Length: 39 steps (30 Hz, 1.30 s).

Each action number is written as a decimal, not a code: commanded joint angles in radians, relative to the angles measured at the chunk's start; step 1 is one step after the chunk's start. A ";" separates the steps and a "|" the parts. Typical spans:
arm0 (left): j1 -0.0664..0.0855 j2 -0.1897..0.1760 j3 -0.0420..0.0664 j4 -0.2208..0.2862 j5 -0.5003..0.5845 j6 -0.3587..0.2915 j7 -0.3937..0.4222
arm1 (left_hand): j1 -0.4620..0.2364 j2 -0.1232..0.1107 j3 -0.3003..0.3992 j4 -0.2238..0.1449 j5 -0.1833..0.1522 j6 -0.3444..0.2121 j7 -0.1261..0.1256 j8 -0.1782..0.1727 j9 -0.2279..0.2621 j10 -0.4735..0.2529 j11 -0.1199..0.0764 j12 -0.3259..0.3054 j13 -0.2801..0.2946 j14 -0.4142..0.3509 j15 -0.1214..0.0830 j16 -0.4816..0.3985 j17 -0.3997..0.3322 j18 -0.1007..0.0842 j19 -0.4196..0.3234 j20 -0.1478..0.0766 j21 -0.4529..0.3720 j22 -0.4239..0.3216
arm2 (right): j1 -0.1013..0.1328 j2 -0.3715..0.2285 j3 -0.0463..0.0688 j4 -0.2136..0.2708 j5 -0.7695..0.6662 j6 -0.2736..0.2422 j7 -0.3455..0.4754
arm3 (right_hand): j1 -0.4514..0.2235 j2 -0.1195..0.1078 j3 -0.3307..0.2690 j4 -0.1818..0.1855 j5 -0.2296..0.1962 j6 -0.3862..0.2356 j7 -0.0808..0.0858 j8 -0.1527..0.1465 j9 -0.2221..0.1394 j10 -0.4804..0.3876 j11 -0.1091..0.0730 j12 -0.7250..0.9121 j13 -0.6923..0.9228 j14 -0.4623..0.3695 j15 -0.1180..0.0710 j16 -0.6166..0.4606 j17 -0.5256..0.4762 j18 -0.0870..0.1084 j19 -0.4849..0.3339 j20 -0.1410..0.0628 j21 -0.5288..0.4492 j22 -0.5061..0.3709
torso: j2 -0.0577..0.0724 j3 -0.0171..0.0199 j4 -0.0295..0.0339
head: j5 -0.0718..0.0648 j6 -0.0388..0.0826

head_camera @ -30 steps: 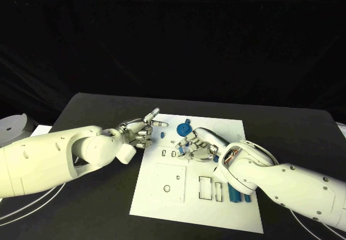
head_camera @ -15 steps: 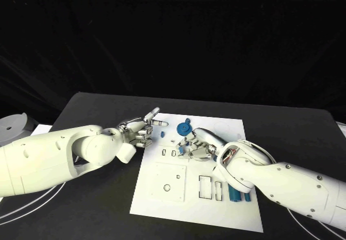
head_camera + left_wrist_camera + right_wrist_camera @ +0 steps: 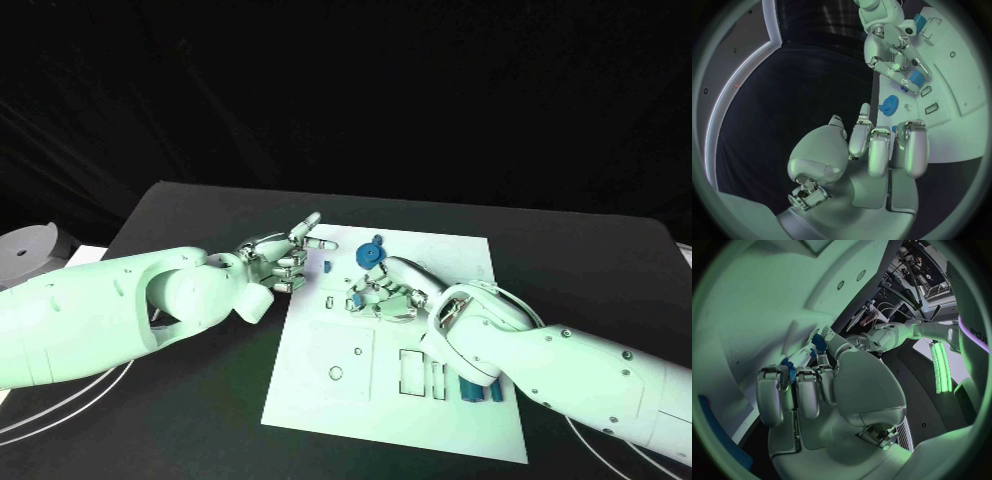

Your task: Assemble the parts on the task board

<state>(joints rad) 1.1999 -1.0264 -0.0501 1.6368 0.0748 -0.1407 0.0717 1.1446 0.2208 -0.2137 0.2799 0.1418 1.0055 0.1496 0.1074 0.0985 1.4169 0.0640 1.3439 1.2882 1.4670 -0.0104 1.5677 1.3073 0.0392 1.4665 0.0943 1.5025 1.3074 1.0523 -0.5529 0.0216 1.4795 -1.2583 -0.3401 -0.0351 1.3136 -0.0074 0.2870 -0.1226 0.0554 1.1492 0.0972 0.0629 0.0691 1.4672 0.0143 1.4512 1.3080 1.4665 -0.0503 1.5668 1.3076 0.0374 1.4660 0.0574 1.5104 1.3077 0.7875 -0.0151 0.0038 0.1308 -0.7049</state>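
Over the task board (image 3: pixel 361 395), the right hand (image 3: pixel 387 297) pinches a small blue part (image 3: pixel 916 78), apparently seating it next, while the left hand (image 3: pixel 277 262) hovers empty, fingers curled.

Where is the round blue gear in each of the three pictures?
Head view: the gear lies on the far part of the white board, just beyond the right hand.
Left wrist view: the gear lies on the board between the two hands.
Right wrist view: I cannot find it; the hand covers much of the board.
Shared landmark: the right hand.
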 commanded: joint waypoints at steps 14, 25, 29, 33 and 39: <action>0.000 0.001 0.001 -0.001 -0.003 0.011 0.002 | 0.012 -0.001 0.000 -0.006 0.004 -0.009 -0.001 -0.006 -0.002 -0.002 0.002 -0.002 -0.001 0.104 0.008 0.003 0.263 -0.005 0.031 0.010 0.000 0.105 | -0.001 0.001 -0.002 -0.010 -0.019 0.030 -0.015 | -0.002 -0.009 -0.010 -0.007 -0.004 -0.019 0.001 0.000 -0.002 0.012 0.004 -0.041 0.167 0.104 0.002 0.004 0.263 -0.009 0.040 0.001 0.000 0.144 | 0.000 0.0000 -0.0015 | 0.001 -0.004; 0.000 0.002 0.001 -0.002 -0.003 0.012 0.002 | 0.012 -0.001 0.000 -0.006 0.004 -0.009 -0.001 -0.006 -0.002 -0.002 0.002 -0.002 -0.001 0.104 0.008 0.003 0.263 -0.005 0.031 0.010 0.000 0.105 | -0.001 0.004 -0.004 -0.021 -0.029 0.035 -0.027 | 0.000 -0.012 -0.013 -0.012 -0.004 -0.028 0.004 -0.001 -0.002 0.004 0.006 -0.051 0.160 0.104 0.003 0.004 0.263 -0.008 0.037 0.003 -0.003 0.140 | 0.000 0.0003 -0.0010 | 0.000 -0.007; 0.000 0.002 0.001 -0.002 -0.003 0.012 0.002 | 0.012 -0.001 0.000 -0.006 0.004 -0.009 -0.001 -0.006 -0.002 -0.002 0.002 -0.002 -0.001 0.104 0.008 0.003 0.263 -0.005 0.031 0.010 0.000 0.105 | -0.002 0.004 -0.004 -0.023 -0.029 0.034 -0.026 | 0.000 -0.013 -0.013 -0.012 -0.004 -0.028 0.004 0.000 -0.002 0.003 0.007 -0.051 0.160 0.104 0.004 0.004 0.263 -0.007 0.036 0.003 -0.003 0.139 | -0.001 -0.0001 -0.0009 | 0.000 -0.008; 0.000 0.002 0.001 -0.003 -0.003 0.012 0.001 | 0.012 -0.001 0.000 -0.006 0.004 -0.009 -0.001 -0.006 -0.002 -0.002 0.002 -0.002 -0.001 0.104 0.008 0.003 0.263 -0.005 0.031 0.010 0.000 0.105 | -0.002 0.003 -0.004 -0.025 -0.028 0.037 -0.026 | -0.001 -0.018 -0.018 -0.016 -0.004 -0.042 0.008 -0.002 -0.004 -0.029 0.010 -0.102 0.130 0.104 0.006 0.004 0.263 -0.007 0.034 0.005 -0.005 0.136 | -0.001 -0.0002 -0.0013 | -0.001 -0.008; 0.000 0.002 0.001 -0.003 -0.003 0.012 0.001 | 0.012 -0.001 0.000 -0.006 0.004 -0.009 -0.001 -0.006 -0.002 -0.002 0.002 -0.002 -0.001 0.104 0.008 0.003 0.263 -0.005 0.031 0.010 0.000 0.105 | -0.002 0.003 -0.004 -0.028 -0.025 0.044 -0.025 | -0.002 -0.022 -0.022 -0.018 -0.004 -0.053 0.009 -0.002 -0.004 -0.045 0.011 -0.127 0.114 0.104 0.008 0.004 0.263 -0.006 0.033 0.007 -0.005 0.135 | -0.001 0.0003 -0.0022 | -0.002 -0.009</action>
<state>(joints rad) 1.1999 -1.0261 -0.0500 1.6329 0.0745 -0.1405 0.0695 1.1446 0.2208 -0.2138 0.2799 0.1418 1.0055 0.1496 0.1074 0.0985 1.4169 0.0640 1.3439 1.2883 1.4670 -0.0104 1.5677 1.3079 0.0393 1.4665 0.0943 1.5025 1.3073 1.0527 -0.5499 0.0191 1.4542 -1.2737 -0.3222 -0.0501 1.3118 -0.0202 0.2689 -0.1408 0.0555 1.1020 0.1052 0.0652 0.0647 1.4288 0.0239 1.3292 1.3116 1.4664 -0.0501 1.5667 1.3073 0.0375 1.4660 0.0575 1.5103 1.3077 0.7868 -0.0151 0.0023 0.1295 -0.7130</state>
